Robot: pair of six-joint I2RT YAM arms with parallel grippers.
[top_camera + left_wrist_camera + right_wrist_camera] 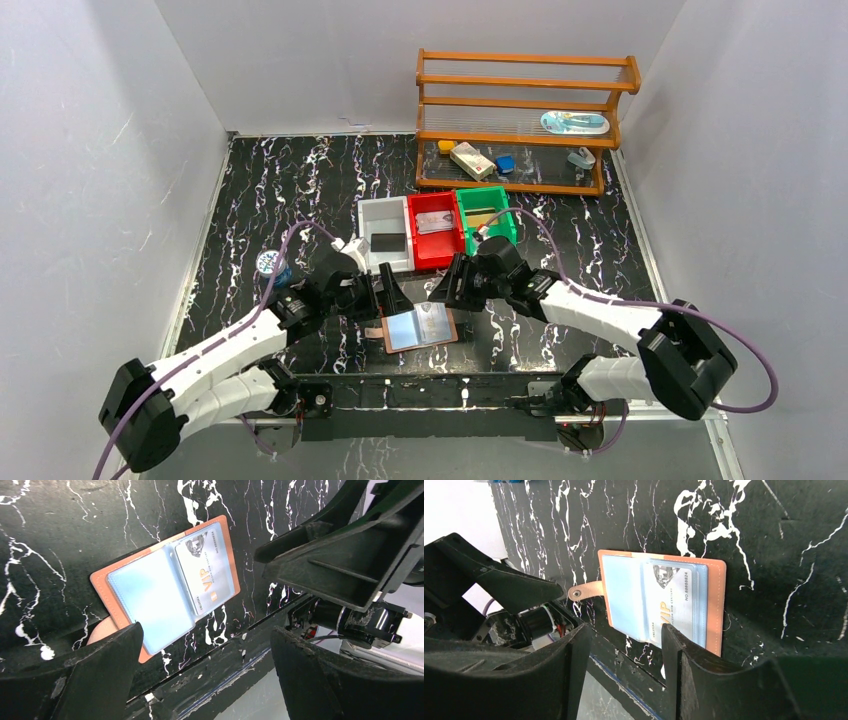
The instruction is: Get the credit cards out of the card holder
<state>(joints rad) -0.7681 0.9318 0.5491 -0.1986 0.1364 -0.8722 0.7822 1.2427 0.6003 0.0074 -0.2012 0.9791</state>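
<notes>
The card holder [420, 328] lies open and flat near the table's front edge, tan leather with light blue pockets and its strap tab [584, 591] pointing left. In its right pocket sits a whitish credit card [207, 575] marked VIP, which also shows in the right wrist view [670, 600]. My left gripper [392, 300] hovers just behind the holder's left half, wide open with nothing between its fingers [75, 675]. Just behind the holder's right half, my right gripper [447, 290] is open too and empty, its fingers by the holder's far edge.
White [380, 215], red [414, 235] and green [508, 225] bins stand in a row behind the grippers; a pale flat card [434, 222] lies in the red one. A wooden shelf [520, 85] with small items is at the back right. A small round blue-and-white object [270, 263] sits left.
</notes>
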